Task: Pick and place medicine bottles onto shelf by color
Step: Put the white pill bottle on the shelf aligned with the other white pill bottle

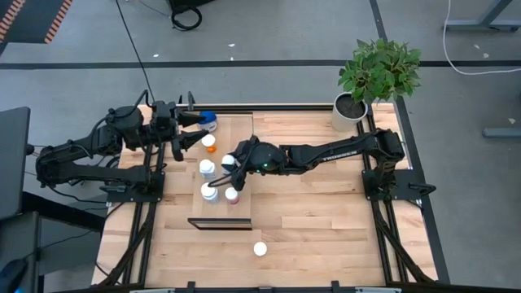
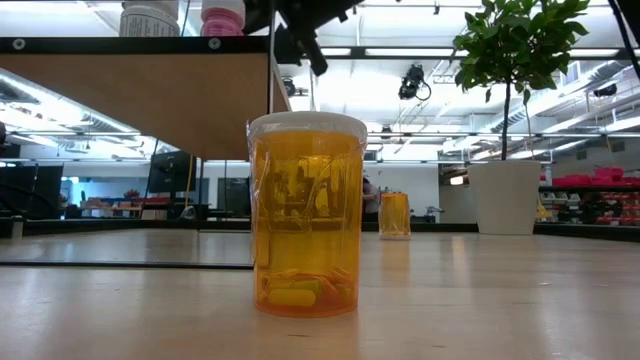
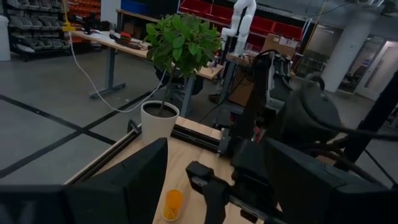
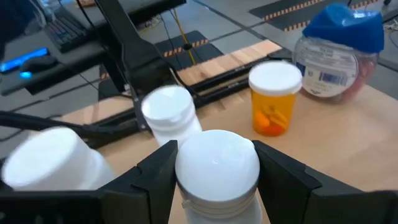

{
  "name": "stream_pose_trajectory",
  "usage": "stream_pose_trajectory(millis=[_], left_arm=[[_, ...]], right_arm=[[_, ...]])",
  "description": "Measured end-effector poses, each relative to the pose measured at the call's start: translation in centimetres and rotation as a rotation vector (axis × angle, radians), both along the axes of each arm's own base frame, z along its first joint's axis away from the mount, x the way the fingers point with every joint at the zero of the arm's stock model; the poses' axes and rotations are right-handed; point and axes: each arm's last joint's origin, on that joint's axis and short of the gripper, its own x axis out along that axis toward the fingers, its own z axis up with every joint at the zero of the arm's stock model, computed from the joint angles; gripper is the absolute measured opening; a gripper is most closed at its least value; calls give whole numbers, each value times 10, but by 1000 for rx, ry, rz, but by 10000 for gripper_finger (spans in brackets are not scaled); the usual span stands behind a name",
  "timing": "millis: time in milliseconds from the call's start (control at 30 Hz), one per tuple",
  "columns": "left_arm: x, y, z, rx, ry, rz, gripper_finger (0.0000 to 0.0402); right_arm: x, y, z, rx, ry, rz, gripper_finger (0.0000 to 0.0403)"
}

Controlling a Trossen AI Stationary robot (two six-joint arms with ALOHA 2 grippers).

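Gripping a white-capped white pill bottle (image 4: 217,168), the right end effector (image 1: 234,161) sits over the long light-wood shelf (image 1: 236,130).
Bottle stands upright, cap up; left end effector (image 1: 194,129) open near the blue-capped bottle (image 1: 209,120).

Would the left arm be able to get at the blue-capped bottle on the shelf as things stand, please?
Probably yes: the left pincer hangs open right beside the blue-capped bottle at the shelf's far end, with nothing between them; the right pincer is busy with a white bottle farther along.
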Motion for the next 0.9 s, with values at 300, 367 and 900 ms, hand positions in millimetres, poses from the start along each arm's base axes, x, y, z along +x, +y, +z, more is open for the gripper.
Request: stream_pose_trajectory(millis=[300, 367, 900], left_arm=[[0, 0, 0, 0, 3, 0, 268], [0, 0, 0, 0, 4, 0, 268], [0, 0, -1, -1, 6, 0, 268]], right_arm=[[-2, 0, -3, -14, 39, -10, 201], [-2, 0, -4, -21, 47, -10, 201], [-4, 0, -7, -37, 98, -12, 206]])
